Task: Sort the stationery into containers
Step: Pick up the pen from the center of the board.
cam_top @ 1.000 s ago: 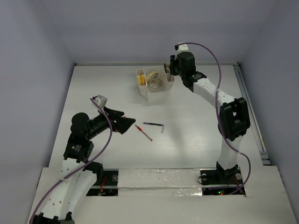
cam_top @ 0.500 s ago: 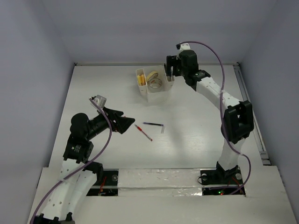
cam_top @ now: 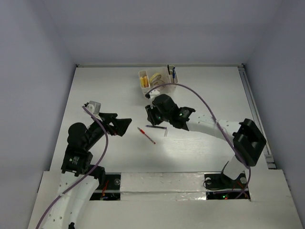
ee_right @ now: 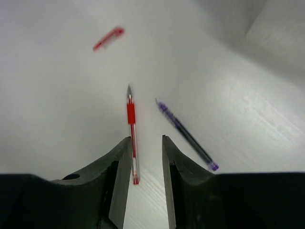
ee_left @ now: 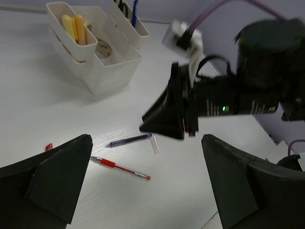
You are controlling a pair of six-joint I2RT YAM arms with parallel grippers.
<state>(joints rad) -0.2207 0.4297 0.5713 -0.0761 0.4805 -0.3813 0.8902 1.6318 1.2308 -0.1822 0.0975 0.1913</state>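
The white organizer [cam_top: 159,93] [ee_left: 109,76] stands at the back. It holds yellow sticks [cam_top: 144,81] [ee_left: 69,22], a tape roll [ee_left: 102,47] and a blue pen [cam_top: 174,73] [ee_left: 135,11]. A red pen [cam_top: 147,135] [ee_left: 120,167] [ee_right: 131,125] and a dark purple pen [cam_top: 156,127] [ee_left: 127,140] [ee_right: 187,135] lie mid-table, a clear cap [ee_left: 155,144] beside them. My right gripper [cam_top: 151,115] [ee_right: 146,144] hovers well above the pens, jaws narrowly apart and empty, the red pen's end visible between its fingers. My left gripper [cam_top: 125,125] [ee_left: 147,191] is wide open, left of the pens.
A small red cap [ee_left: 48,147] [ee_right: 108,38] lies loose on the table left of the pens. The right arm's forearm [cam_top: 205,125] stretches across the middle. Walls close the table at the back and on both sides.
The right arm swung from the organizer down to the table's middle, over the pens. Its jaws widened slightly. A blue pen now stands in the organizer's right compartment. The left arm shifted slightly left.
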